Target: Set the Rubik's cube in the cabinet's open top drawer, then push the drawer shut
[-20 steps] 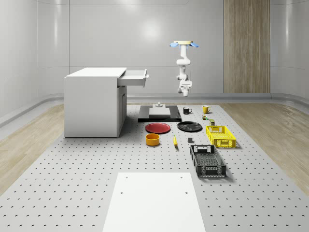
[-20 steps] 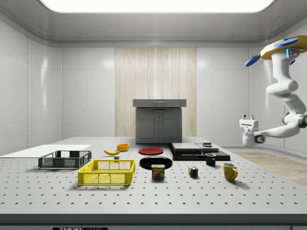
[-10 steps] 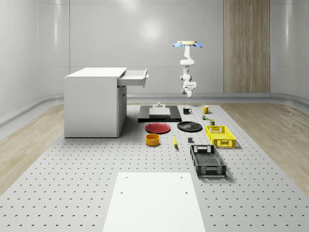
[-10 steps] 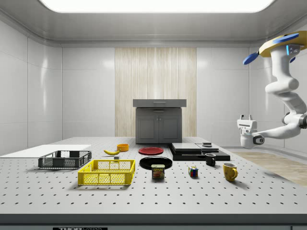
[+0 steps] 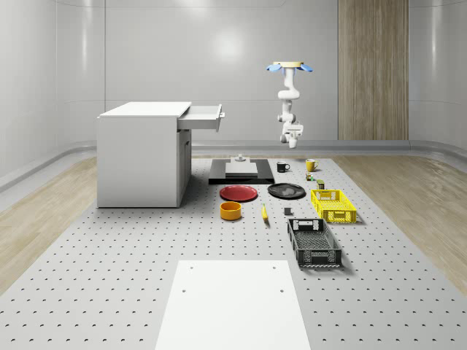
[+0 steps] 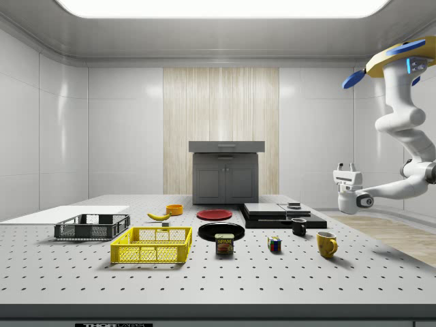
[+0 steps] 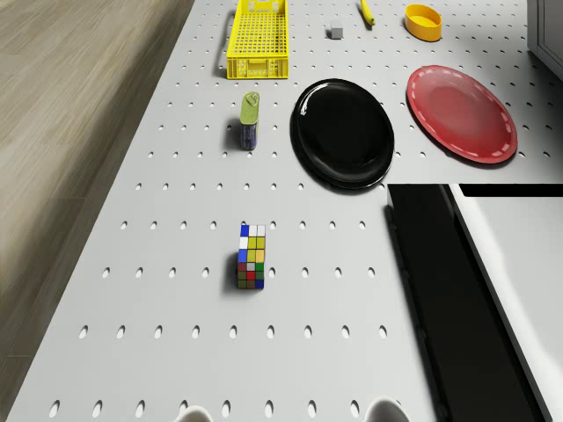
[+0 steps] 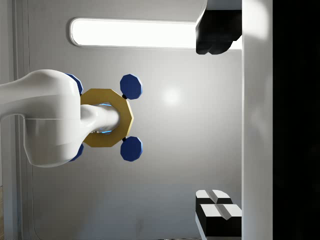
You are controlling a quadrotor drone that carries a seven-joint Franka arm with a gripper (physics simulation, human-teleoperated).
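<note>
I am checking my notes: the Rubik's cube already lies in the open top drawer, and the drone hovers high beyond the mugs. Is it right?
Not quite. The Rubik's cube lies on the perforated table, as the drone view shows; in the side view it sits between the can and the yellow mug. The rest holds: the top drawer is open and the drone hovers high.

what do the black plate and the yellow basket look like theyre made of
Black plate: glossy, probably glazed ceramic or hard plastic, judging by the soft highlights across its surface. Yellow basket: likely moulded plastic, matte, with an open lattice floor and walls.
</note>
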